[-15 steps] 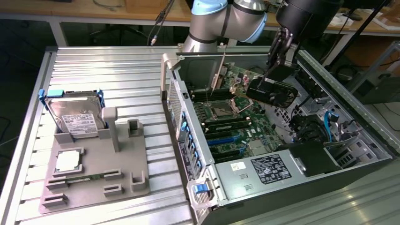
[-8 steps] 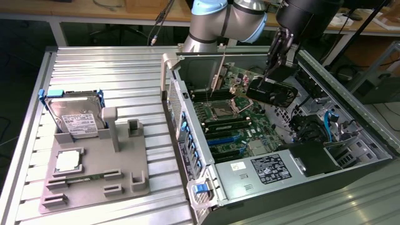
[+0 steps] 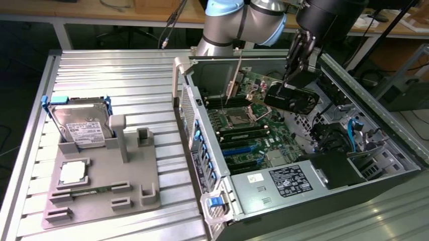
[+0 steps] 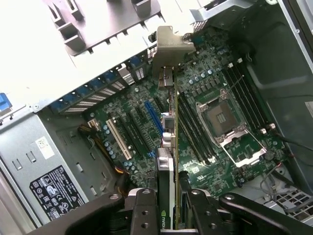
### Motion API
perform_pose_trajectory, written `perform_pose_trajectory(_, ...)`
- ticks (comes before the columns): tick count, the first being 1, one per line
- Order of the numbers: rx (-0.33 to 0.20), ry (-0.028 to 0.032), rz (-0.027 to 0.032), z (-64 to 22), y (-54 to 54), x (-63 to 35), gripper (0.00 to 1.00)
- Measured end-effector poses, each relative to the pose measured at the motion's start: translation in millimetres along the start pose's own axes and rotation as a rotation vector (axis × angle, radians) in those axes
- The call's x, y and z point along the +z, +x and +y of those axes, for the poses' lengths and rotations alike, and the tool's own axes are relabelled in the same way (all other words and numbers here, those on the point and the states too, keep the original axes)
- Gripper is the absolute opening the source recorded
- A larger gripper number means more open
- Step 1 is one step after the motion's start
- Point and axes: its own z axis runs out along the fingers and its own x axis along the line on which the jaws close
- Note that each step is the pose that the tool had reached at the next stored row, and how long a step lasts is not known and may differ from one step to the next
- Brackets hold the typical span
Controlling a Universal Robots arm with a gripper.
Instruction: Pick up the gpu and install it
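Ribbed metal table (image 3: pixel 114 70) carrying an open computer case (image 3: pixel 402 145), with the gripper (image 3: pixel 295 75) clenched on the gpu (image 3: pixel 293 98) above the motherboard (image 3: pixel 254 135)

Inside the case lie the green motherboard (image 4: pixel 142 132) and a grey power supply (image 3: pixel 282 183) with a black label of white print and a smaller white sticker, both too small to read; the arm (image 3: pixel 244 20) reaches down from above, and in the wrist view the gripper (image 4: pixel 170 210) pinches the gpu (image 4: pixel 166 171) edge-on, silver bracket toward the case's slotted rear wall, hanging over the expansion slots beside a blue slot (image 4: pixel 152 115) and near the open processor socket (image 4: pixel 220 117); whether its edge touches a slot I cannot tell; on the exterior view's left a grey fixture tray (image 3: pixel 144 170) holds a hard drive (image 3: pixel 84 125) with an unreadable white label, a processor chip (image 3: pixel 72 172) and a memory stick (image 3: pixel 87 191)
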Motion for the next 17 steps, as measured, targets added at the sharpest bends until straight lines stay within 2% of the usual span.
perform_pose_trajectory(17,-0.056,-0.0007,0.0008,-3.3,-1.8,0.0,0.27)
